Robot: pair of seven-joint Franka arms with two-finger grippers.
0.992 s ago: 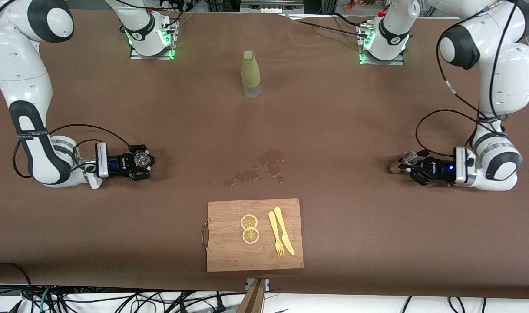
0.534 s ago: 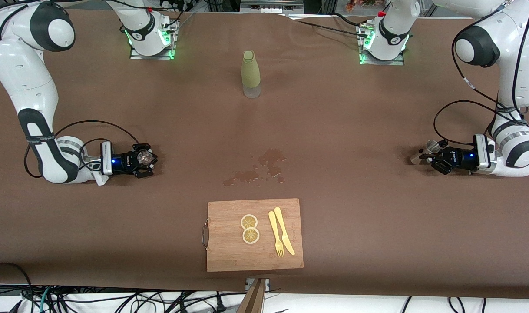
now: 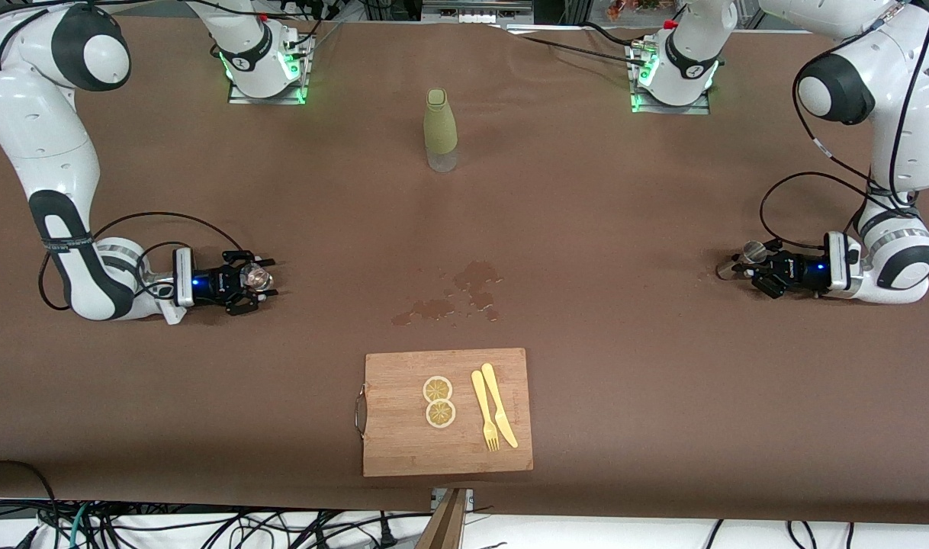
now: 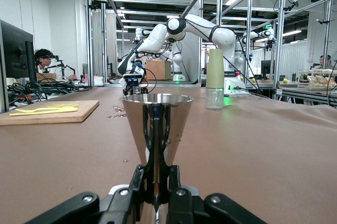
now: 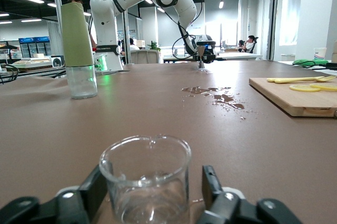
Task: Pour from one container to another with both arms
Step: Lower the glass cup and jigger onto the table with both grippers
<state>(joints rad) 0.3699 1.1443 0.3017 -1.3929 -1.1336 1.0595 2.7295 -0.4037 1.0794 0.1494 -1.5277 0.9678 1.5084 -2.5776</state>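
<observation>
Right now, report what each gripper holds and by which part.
Left gripper: shut on the metal cup, gripped at its narrow base. Right gripper: open, fingers either side of the glass beaker, nothing held.

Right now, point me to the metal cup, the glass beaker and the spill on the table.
metal cup (image 4: 157, 124): left wrist view, middle of its cone wall.
glass beaker (image 5: 145, 182): right wrist view, front of its clear wall.
spill (image 3: 476, 278): front view, largest wet patch on the cloth.

Open cloth between the arms — only bottle (image 3: 441, 130), spill (image 3: 457, 293), cutting board (image 3: 447, 412) interrupt.
</observation>
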